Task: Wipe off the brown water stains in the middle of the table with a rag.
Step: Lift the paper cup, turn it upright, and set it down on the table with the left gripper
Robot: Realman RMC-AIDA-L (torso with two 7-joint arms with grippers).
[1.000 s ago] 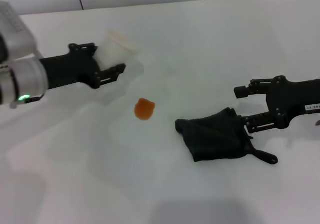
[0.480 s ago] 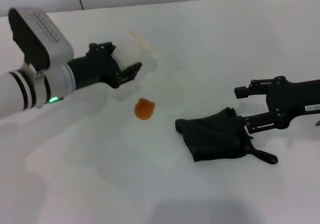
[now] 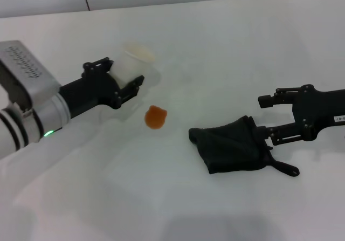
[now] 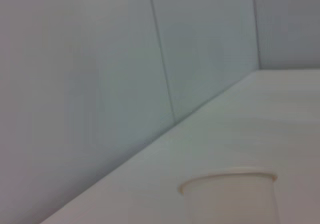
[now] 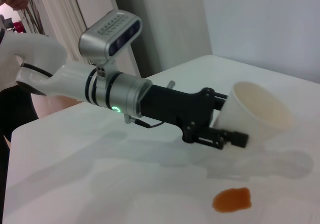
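The brown water stain [image 3: 156,116] is a small orange-brown blob on the white table [image 3: 215,41]; it also shows in the right wrist view [image 5: 231,199]. The black rag [image 3: 233,145] lies bunched to the stain's right, its loop tail pointing right. My right gripper [image 3: 264,117] is open at the rag's right edge, its lower finger above the cloth. My left gripper [image 3: 123,78] is shut on a white paper cup [image 3: 133,62], held tilted just up-left of the stain. The right wrist view shows that gripper [image 5: 230,118] and the cup [image 5: 257,115].
Dark seam lines run up the wall from the table's far edge [image 3: 161,5]. The left wrist view shows only the cup's top, the white table and a grey wall. Bare table lies in front of the stain and the rag.
My left arm swung the cup right toward the stain, then drew back left and lower. My right gripper shifted slightly to the right. The rag and the stain have not moved.
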